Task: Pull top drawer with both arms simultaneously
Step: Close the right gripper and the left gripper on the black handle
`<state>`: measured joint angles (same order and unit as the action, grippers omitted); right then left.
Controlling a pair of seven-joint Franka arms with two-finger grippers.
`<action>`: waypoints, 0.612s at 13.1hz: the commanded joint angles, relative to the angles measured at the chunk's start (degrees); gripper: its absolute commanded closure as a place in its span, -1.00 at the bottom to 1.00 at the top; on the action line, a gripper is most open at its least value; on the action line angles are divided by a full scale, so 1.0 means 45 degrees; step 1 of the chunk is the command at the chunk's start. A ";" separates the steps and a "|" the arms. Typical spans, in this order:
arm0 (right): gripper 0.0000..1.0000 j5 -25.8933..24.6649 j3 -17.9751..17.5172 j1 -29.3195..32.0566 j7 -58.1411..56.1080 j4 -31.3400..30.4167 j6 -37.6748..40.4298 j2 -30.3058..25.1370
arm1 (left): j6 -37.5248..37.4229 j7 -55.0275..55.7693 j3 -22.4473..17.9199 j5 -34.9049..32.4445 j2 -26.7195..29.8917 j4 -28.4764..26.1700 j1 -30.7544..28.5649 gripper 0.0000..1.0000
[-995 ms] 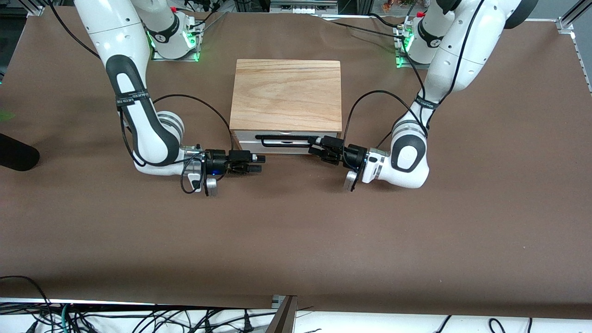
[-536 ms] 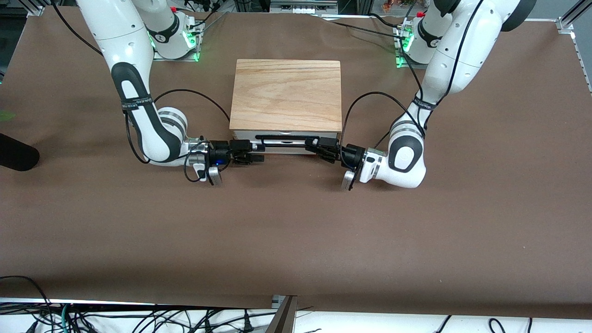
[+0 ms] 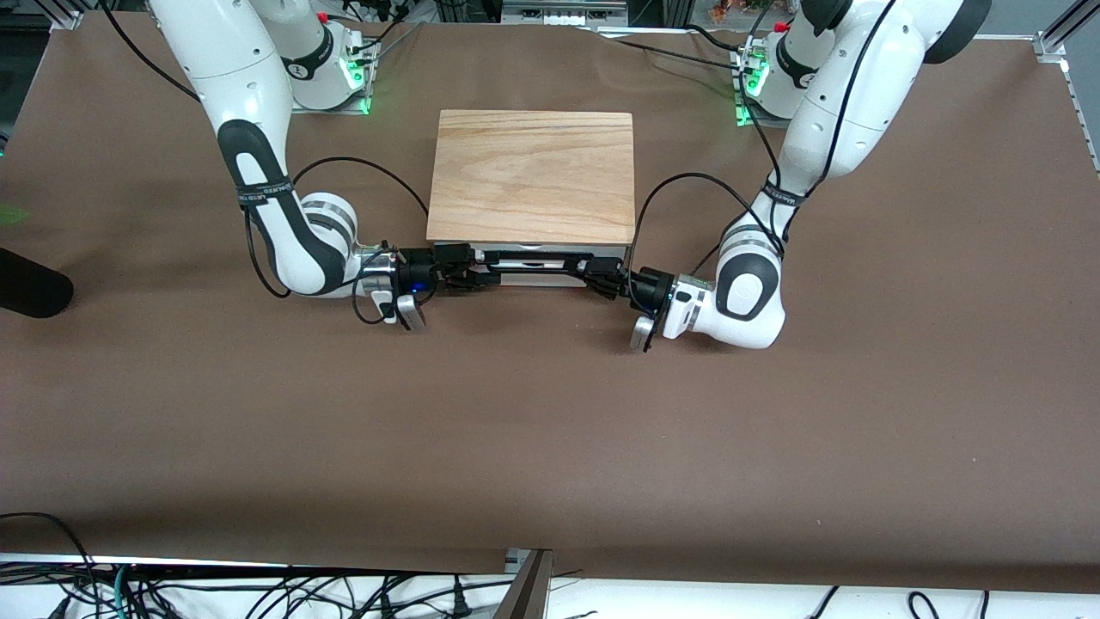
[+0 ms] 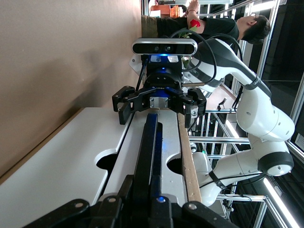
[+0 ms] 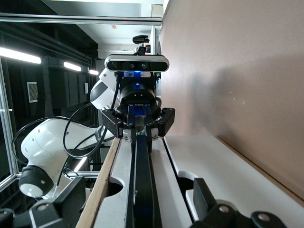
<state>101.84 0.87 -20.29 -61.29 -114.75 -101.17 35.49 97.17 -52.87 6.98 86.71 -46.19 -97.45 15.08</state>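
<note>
Since a second ago, the left gripper [image 3: 601, 277] has clamped the long black wire bar handle [image 3: 533, 265] of the white-fronted top drawer [image 3: 528, 273], frame centre; the right gripper [image 3: 468, 268], jaws apart, has arrived astride it, so pulling awaits its closure.

White top drawer front [image 3: 550, 273] mostly hidden under light wooden cabinet top board [image 3: 533, 176] in front view; black bar handle [image 3: 533, 263] ends covered by both tools. Left tool [image 4: 152, 202] cut off by left wrist picture's edge; right tool [image 5: 142, 209] likewise. Both white arms' shoulders cropped at top edge.
</note>
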 commanded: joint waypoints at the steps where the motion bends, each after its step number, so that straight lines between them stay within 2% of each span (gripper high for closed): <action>1: -0.89 0.0260 -0.0174 0.0056 -0.0365 -0.0497 0.0196 -0.0290 | -0.0051 -0.0106 -0.0048 0.0418 0.0011 0.0132 0.0107 1.00; 3: -0.69 0.0241 -0.0174 0.0114 -0.0385 -0.0496 0.0216 -0.0290 | -0.0051 -0.0106 -0.0048 0.0418 -0.0008 0.0170 0.0087 1.00; 8: -0.68 0.0221 -0.0135 0.0660 -0.0891 -0.0457 0.1074 0.0119 | -0.0051 -0.0067 -0.0068 0.0418 -0.0008 0.0229 0.0029 1.00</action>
<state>101.95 0.87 -18.98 -62.50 -115.63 -98.37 35.56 97.18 -52.87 6.92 86.71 -46.20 -97.29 15.07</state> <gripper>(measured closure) 0.159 0.824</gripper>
